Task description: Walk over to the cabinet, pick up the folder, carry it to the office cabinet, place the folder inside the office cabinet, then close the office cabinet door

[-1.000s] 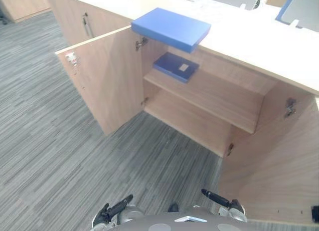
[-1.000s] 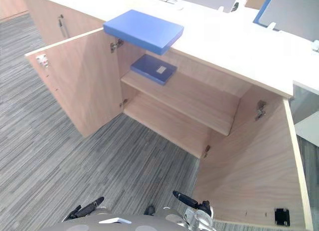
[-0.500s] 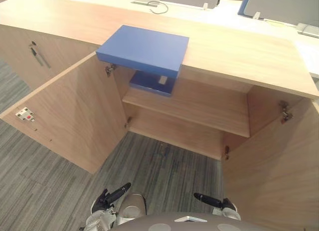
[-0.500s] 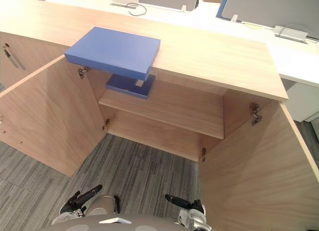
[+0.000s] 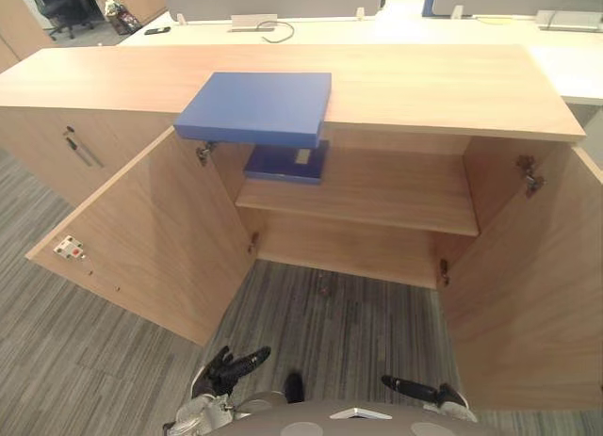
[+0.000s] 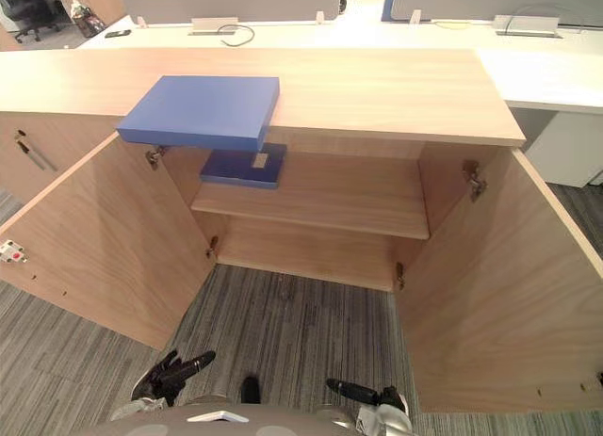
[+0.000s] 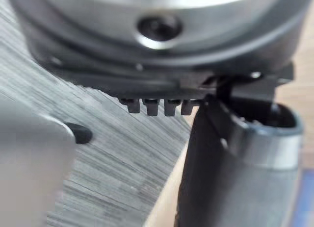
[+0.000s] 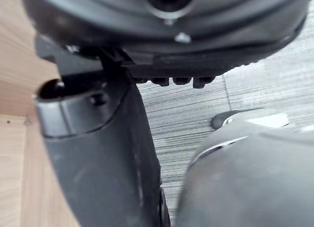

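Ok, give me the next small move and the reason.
Probably raise the left hand toward the folder. It lies on the cabinet top, overhanging the front edge above the open left door, so its edge looks graspable. The left hand and right hand hang low over the carpet, open and empty.

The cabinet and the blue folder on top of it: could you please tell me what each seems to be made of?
The cabinet looks like wood-grain laminate board with a matte finish: the same pale, even grain runs across every panel. The blue folder seems to be plastic or coated card, smooth and matte, uniformly coloured with crisp edges; which of the two I cannot tell.
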Robot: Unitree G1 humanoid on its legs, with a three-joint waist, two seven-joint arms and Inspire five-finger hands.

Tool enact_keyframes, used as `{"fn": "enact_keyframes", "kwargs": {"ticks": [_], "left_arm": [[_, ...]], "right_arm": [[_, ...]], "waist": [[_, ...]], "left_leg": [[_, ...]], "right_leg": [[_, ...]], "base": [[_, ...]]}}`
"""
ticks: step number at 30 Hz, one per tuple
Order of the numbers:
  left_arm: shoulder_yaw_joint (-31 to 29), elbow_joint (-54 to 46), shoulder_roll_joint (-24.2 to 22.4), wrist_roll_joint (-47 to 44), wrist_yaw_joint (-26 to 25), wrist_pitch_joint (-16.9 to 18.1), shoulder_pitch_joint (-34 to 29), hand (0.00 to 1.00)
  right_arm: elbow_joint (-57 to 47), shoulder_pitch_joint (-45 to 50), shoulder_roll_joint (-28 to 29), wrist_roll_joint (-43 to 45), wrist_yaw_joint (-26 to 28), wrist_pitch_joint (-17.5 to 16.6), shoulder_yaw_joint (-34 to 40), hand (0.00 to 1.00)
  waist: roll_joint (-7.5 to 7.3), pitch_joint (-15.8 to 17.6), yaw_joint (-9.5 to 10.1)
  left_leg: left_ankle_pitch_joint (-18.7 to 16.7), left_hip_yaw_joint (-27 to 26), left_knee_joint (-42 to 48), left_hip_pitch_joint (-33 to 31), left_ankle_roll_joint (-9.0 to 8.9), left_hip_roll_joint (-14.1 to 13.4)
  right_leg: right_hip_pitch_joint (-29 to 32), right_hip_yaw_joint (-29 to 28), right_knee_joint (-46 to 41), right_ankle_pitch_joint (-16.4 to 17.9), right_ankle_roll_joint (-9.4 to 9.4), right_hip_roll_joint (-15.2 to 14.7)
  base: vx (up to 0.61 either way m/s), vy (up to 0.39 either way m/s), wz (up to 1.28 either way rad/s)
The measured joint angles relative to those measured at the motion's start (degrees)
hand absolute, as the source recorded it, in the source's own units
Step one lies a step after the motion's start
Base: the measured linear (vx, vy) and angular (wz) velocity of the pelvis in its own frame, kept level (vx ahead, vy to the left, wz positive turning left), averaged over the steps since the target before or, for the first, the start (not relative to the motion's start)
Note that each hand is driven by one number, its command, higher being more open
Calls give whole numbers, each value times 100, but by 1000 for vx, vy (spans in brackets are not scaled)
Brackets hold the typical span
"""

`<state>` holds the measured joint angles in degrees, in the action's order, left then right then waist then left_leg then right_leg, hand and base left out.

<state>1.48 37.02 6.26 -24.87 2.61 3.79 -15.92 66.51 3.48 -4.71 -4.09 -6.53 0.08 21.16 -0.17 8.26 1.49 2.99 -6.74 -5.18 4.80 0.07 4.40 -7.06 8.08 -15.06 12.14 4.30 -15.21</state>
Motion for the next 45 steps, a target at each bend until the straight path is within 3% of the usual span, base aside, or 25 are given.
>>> {"fn": "enact_keyframes", "kwargs": {"ticks": [6,12,19,24,26,29,31,34,45], "left_arm": [[-34,-1821,-198,7,-303,-17,-255,100],[-410,-3111,-824,602,-980,-15,-267,100],[-560,-3845,-977,3088,-2868,-19,-262,100],[-565,-4345,-691,4456,-3809,-189,-154,100],[-566,-4449,-521,4746,-3945,-275,-29,100],[-622,-4451,-225,5330,-4032,-418,428,100],[-690,-4531,-99,5724,-4030,-435,531,100],[-737,-4656,126,6209,-4021,-440,699,100],[-920,-4351,1089,6885,-3870,-564,1039,100]], "right_arm": [[-153,86,99,9,-100,33,-610,100],[-226,296,117,8,-213,52,-1150,100],[-363,451,176,6,-588,36,-1401,100],[-325,464,183,2,-718,-6,-1446,100],[-297,477,183,1,-725,-33,-1461,100],[-197,472,162,0,-678,-94,-1476,100],[-167,461,94,0,-590,-107,-1479,100],[-158,548,66,-1,-516,-231,-1438,100],[-76,558,85,-21,-328,-300,-1332,100]], "waist": [[-213,9,-7],[-420,-84,222],[-519,-212,310],[-469,-271,304],[-452,-313,295],[-446,-339,263],[-367,-381,136],[-296,-472,106],[-429,-617,126]], "left_leg": [[326,266,-2,-184,30,-51],[348,445,-3,-233,38,-57],[293,540,-2,-151,-33,-126],[247,373,-6,-28,-106,-419],[222,339,-8,-34,-138,-461],[235,300,-9,-43,-163,-479],[285,311,-9,-61,-185,-485],[315,335,-8,-124,-207,-538],[305,215,-2,-222,-266,-500]], "right_leg": [[-217,152,700,19,325,186],[-479,409,1022,-70,341,239],[-659,561,1041,-379,425,324],[-676,546,1128,-657,265,589],[-622,532,1133,-650,252,621],[-580,427,1158,-460,-25,648],[-577,415,1221,-301,30,694],[-534,396,1229,-265,46,747],[-390,80,1226,-447,60,755]], "base": [[-54,-4,5],[62,-47,25],[85,-57,10],[-28,-52,-20],[-143,-45,-30],[-130,-32,-14],[-134,-40,-3],[-74,-34,2],[56,-18,-3]]}}
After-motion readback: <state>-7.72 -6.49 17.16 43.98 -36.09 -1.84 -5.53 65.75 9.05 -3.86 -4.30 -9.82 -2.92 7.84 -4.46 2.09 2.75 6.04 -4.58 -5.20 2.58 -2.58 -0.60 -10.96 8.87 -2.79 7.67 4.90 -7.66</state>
